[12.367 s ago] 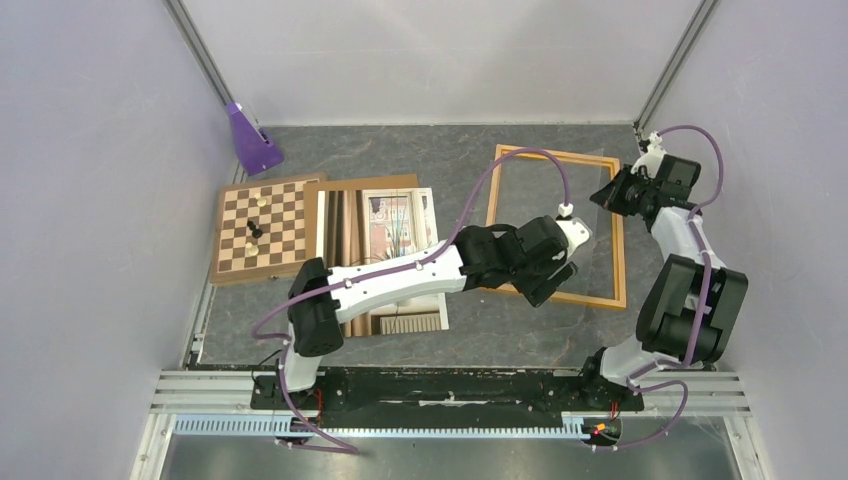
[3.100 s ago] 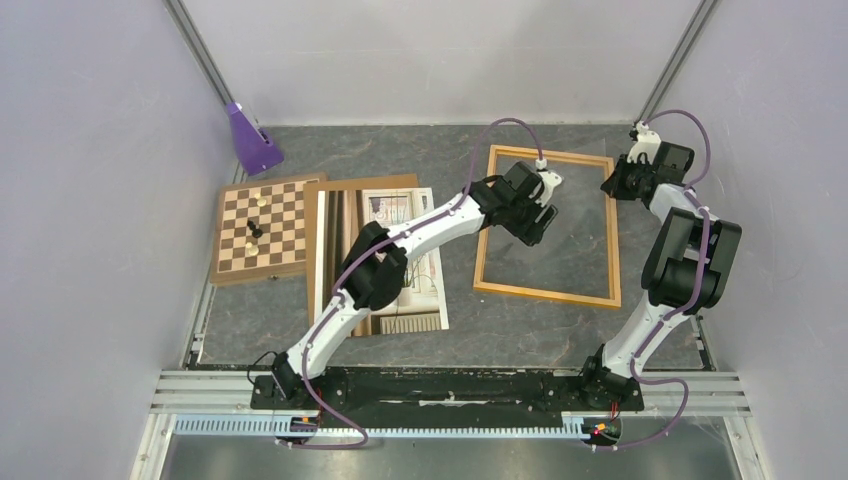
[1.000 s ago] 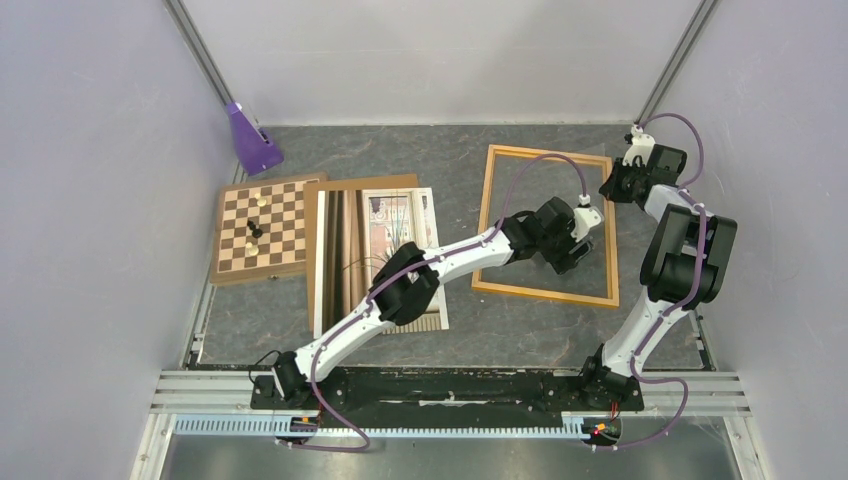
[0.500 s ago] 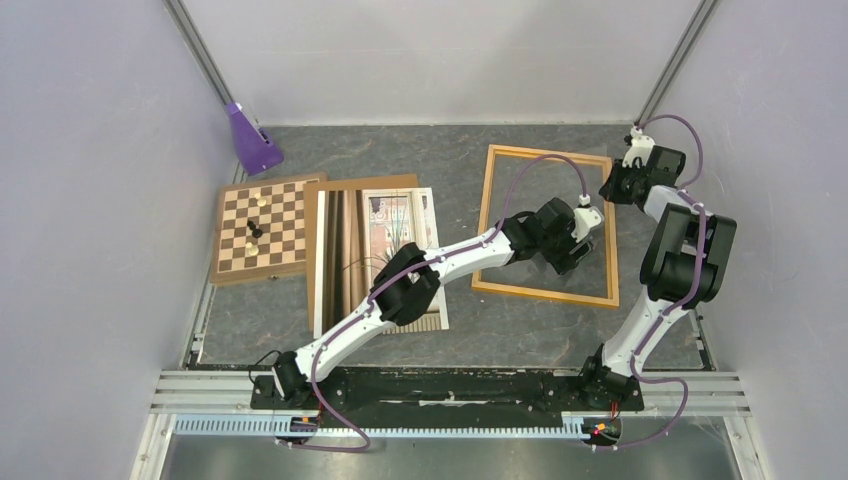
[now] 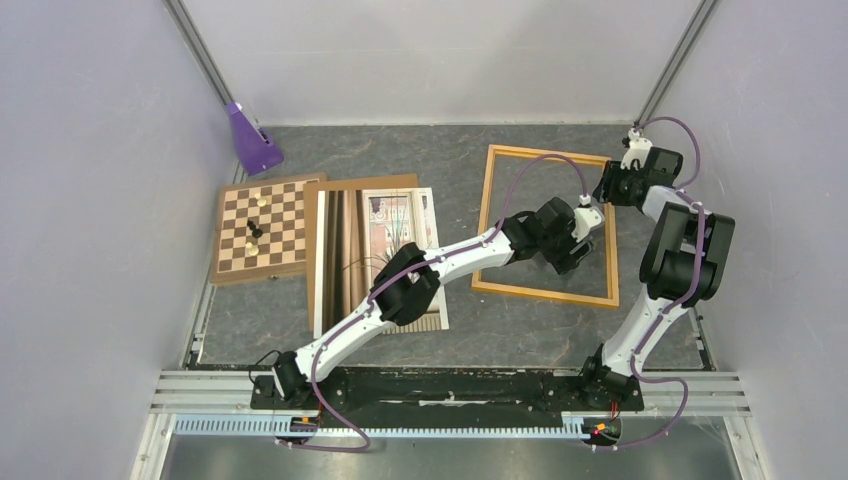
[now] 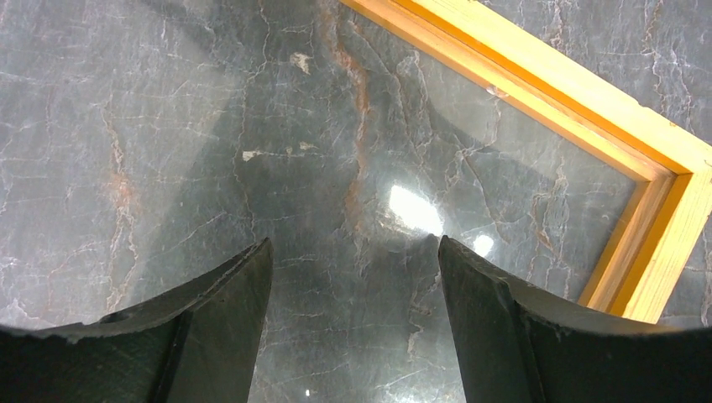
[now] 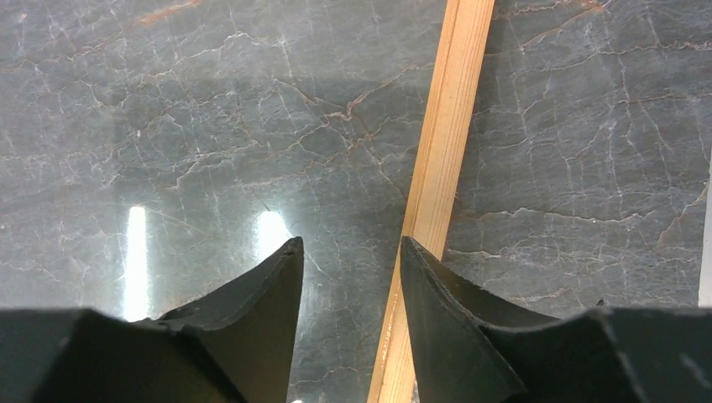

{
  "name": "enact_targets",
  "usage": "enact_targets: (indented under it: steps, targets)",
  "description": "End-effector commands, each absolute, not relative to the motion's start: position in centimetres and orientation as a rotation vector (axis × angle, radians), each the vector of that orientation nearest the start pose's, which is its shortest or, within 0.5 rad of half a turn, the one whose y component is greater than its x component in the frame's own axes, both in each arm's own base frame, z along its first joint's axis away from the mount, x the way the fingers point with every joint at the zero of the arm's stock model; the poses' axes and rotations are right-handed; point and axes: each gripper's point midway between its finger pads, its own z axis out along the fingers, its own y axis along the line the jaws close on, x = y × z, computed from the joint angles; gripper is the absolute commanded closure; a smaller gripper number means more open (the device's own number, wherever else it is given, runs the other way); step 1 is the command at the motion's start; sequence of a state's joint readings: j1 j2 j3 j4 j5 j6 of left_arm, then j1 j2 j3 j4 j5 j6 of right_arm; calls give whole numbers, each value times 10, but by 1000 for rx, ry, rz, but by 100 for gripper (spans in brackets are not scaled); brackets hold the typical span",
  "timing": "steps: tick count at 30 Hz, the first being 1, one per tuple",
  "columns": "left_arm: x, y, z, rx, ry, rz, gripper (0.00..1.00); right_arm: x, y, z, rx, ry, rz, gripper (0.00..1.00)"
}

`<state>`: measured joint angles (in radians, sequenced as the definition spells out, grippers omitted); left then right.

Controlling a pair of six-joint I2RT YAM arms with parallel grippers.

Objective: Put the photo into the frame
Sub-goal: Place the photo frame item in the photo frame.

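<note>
The photo (image 5: 350, 240), a print of curtains and a window plant, lies flat left of centre on a brown backing board (image 5: 365, 183). The frame (image 5: 545, 295), thin light-orange wood, lies flat at the right. My left gripper (image 5: 575, 255) hangs open over the frame's inside near its right rail, a frame (image 6: 537, 80) corner just beyond my left gripper (image 6: 353, 243), nothing between its fingers. My right gripper (image 5: 607, 188) is low over the upper right rail. In its wrist view my right gripper (image 7: 351, 243) is open, and the frame (image 7: 441, 143) rail passes under the right finger.
A clear glossy pane (image 6: 420, 210) lies inside the frame and catches light glints. A brown-and-white chessboard (image 5: 262, 228) with a few pieces sits left of the photo. A purple stand (image 5: 250, 140) is at the back left corner. Pale walls close in both sides.
My right gripper's jaws have parted from shut to open, and it has moved lower. The left arm has moved down and across, and the frame has shifted slightly left.
</note>
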<state>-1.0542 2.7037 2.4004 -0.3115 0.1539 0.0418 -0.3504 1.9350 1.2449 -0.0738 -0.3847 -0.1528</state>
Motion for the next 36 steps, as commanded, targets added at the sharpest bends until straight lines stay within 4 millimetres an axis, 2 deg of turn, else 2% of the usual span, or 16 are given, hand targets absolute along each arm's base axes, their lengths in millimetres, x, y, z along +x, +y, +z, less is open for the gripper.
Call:
enact_targets:
  steps: [1, 11, 16, 27, 31, 36]
  targets:
    - [311, -619, 36, 1249, 1897, -772, 21, 485, -112, 65, 23, 2245, 165, 49]
    - [313, -619, 44, 1241, 1890, -768, 20, 490, -113, 85, 18, 2205, 158, 40]
    - [314, -620, 60, 1233, 1878, -773, 17, 490, -113, 101, 10, 2175, 143, 32]
    - [310, -616, 126, 1211, 1826, -797, 14, 489, -118, 136, 6, 2117, 90, 17]
    - [309, -608, 154, 1171, 1837, -806, 13, 486, -120, 142, 2, 2115, 65, 16]
    - [315, -587, 186, 1122, 1867, -770, 13, 476, -125, 137, 7, 2142, 16, 20]
